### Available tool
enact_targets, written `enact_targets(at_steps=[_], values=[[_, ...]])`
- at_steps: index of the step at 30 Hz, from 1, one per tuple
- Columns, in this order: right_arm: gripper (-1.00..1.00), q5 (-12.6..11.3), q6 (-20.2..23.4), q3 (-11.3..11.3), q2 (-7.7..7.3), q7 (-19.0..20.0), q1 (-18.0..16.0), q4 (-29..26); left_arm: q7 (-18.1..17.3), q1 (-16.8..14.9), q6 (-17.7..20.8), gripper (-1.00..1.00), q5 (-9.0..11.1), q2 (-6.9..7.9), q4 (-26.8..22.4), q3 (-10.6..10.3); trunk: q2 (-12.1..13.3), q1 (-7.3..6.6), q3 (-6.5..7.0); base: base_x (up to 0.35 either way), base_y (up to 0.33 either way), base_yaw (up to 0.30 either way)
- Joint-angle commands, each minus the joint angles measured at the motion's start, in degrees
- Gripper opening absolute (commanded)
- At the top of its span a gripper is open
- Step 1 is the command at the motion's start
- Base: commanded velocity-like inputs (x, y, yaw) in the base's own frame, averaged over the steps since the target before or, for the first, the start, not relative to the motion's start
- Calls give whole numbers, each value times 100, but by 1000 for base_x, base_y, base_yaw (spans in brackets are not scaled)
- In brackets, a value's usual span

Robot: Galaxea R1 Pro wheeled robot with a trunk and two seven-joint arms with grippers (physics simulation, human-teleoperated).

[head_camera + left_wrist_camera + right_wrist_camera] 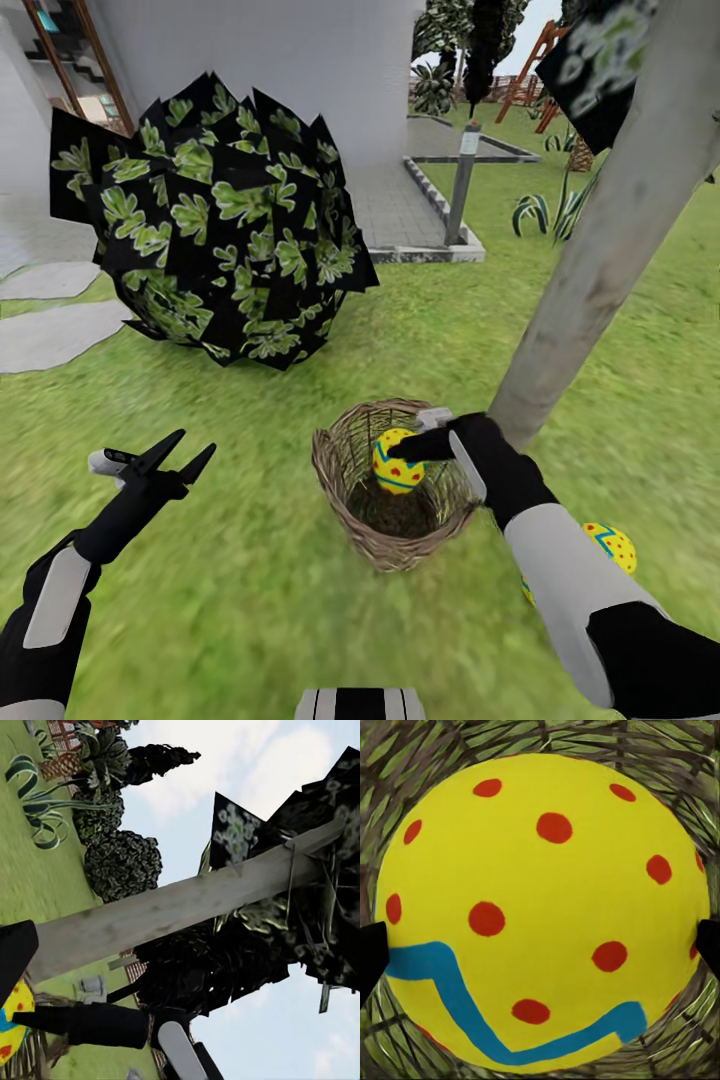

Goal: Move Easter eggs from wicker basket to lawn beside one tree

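Note:
My right gripper (pixel 415 447) is shut on a yellow Easter egg (pixel 397 462) with red dots and a blue zigzag, holding it at the mouth of the wicker basket (pixel 345 495). In the right wrist view that egg (pixel 540 900) sits between two black fingertips (pixel 370 954), with wicker weave behind it. A second egg (pixel 612 546) lies on the lawn (pixel 250 580) beside the tree's pale trunk (pixel 600 260), partly hidden by my right forearm. The basket's inside looks dark below the held egg. My left gripper (pixel 172 455) hangs open over grass, left of the basket.
A round black-and-green bush (pixel 220 220) stands behind the basket to the left. Grey stone slabs (pixel 55 330) lie at far left. A paved patch with a short grey post (pixel 462 180) and a white wall are behind. The trunk (pixel 187 907) leans close to my right arm.

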Motion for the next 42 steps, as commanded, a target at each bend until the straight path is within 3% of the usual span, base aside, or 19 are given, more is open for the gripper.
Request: enact_targets(at_steps=[1,3,6,9,12,14,18,20,23,25,28,31,33,35,37,40,42], values=[[-100,-32,132,0,-56,68,46,-203,-7,-3,29,100,10,2,1,2,0,-3,19,-130,0,0],[-100,-34,411,-10,-134,269,168,-609,-7,-2,29,100,10,2,1,2,3,-9,63,-291,0,0],[-100,-41,469,-16,-305,650,340,-1079,-7,-4,29,100,13,1,1,2,7,-16,129,-111,0,0],[-100,-36,482,-18,-423,1420,610,-1660,-7,-5,29,100,17,-2,1,2,11,-24,196,-10,0,0],[-100,-42,483,-33,-659,2353,969,-2439,-7,-6,29,100,18,3,1,2,15,-32,262,-1,0,0],[-100,-43,483,-335,-737,2964,1140,-2745,-7,-4,29,100,15,-1,1,-4,17,-37,307,-50,0,0],[-100,-43,483,-874,-761,3996,1256,-2823,-7,-5,29,100,12,-3,-4,-18,23,-47,395,-303,0,0],[-100,-43,483,-1216,-762,4289,1272,-2822,-7,-5,29,100,17,-6,-7,-28,26,-52,440,-342,0,0],[-100,-43,483,-1561,-762,4368,1300,-2833,-11,-6,29,100,18,-9,-39,-283,30,-60,506,-221,0,0],[-100,-36,483,-1612,-762,4374,1303,-2822,-46,-2,18,100,26,-11,-72,-462,30,-60,506,-31,0,0],[-100,-34,486,-1621,-783,4376,1306,-2815,-123,-4,-33,100,51,-12,-77,-501,30,-60,506,-5,0,0],[-100,-34,491,-1637,-798,4376,1456,-2820,-510,-2,-196,100,50,-12,-78,-538,30,-60,515,-1,0,-102],[-100,-41,492,-1847,-815,4376,1497,-2815,-715,-2,-233,100,39,-16,-78,-670,30,-60,527,0,-82,-215],[-100,-48,492,-2140,-818,4376,1512,-2813,-759,-2,-245,100,27,-172,-78,-818,30,-60,539,0,-243,-234],[-100,-51,492,-2252,-823,4395,1576,-2818,-758,-2,-358,100,20,-280,-76,-1056,30,-60,552,0,-283,-239],[-100,-46,492,-2456,-821,4409,1615,-2821,-741,-4,-931,100,19,-300,-33,-1769,30,-60,571,0,-295,-240],[-100,-44,492,-2863,-817,4411,1619,-2821,-729,-3,-1074,100,18,-307,-12,-2102,30,-60,584,0,-299,-242]])
